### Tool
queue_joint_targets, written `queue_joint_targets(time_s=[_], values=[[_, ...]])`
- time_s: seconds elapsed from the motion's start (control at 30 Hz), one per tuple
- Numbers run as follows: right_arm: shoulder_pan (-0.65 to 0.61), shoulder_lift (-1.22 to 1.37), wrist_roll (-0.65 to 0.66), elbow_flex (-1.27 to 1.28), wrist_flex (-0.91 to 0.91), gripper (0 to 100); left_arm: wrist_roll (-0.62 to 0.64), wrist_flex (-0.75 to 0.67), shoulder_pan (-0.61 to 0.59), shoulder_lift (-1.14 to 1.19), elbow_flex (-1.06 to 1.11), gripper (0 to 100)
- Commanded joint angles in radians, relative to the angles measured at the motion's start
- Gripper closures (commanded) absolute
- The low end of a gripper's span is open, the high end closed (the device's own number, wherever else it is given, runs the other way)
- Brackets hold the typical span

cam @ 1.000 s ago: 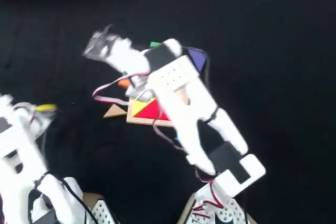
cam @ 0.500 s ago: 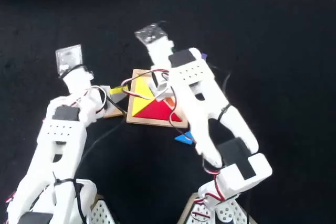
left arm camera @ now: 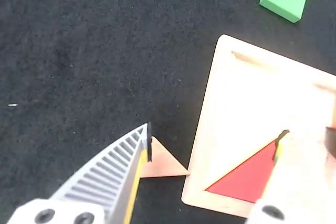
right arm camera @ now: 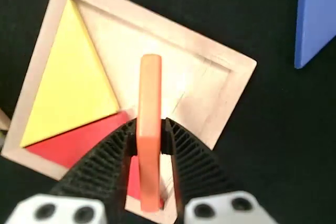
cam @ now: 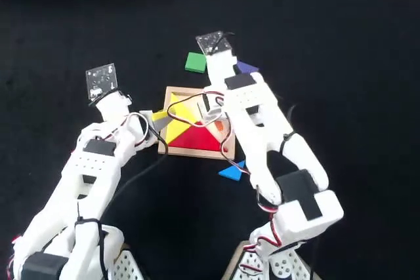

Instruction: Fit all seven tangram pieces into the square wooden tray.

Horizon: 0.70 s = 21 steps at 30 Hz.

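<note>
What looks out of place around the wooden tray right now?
The orange piece stands on its thin edge, clamped in the right gripper over the tray, not flat like the yellow triangle and red triangle inside. A small tan triangle lies outside, beside the tray's rim.

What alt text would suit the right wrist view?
The right claw grips an orange piece on edge above the square wooden tray, which holds a yellow triangle and a red triangle; a blue piece lies outside it.
</note>
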Motion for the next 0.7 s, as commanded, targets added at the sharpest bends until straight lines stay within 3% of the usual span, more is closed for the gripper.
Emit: queue_joint_targets(time_s=[0.0,0.13,0.3,0.67], values=[[0.017,0.059,-0.012,-0.035,-0.017,98.7,0.012,-0.018,0.012,0.0,0.001,63],[0.017,0.153,-0.012,-0.105,0.04,96.4,0.011,-0.017,0.013,0.0,0.002,63],[0.015,0.185,-0.009,-0.14,0.075,82.0,0.011,-0.017,0.01,0.0,0.002,63],[0.02,0.067,-0.002,-0.15,0.083,81.5,0.011,-0.017,0.013,0.0,0.002,63]])
